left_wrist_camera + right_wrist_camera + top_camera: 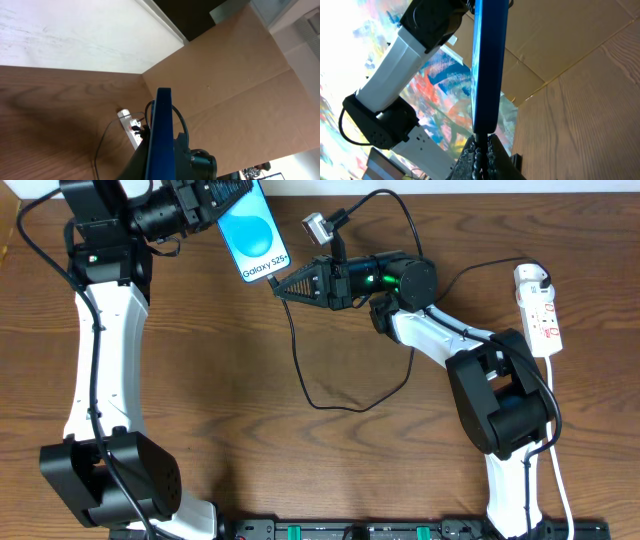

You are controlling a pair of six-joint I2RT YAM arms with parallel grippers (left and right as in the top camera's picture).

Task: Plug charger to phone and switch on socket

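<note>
Held up off the table [220, 380] at upper left, closest to the overhead lens: phone [255, 235], blue screen up, top end clamped in left gripper [215, 202]; seen edge-on from both wrists; just right of its lower end, right gripper [283, 286] clenched on the tip of the charger [300, 370], tip met with the phone's bottom edge, seating impossible to tell; trailed from there in a loose loop over the wood; far right, well apart: socket [540, 305], laid flat near the table edge, switch state unreadable.
</note>
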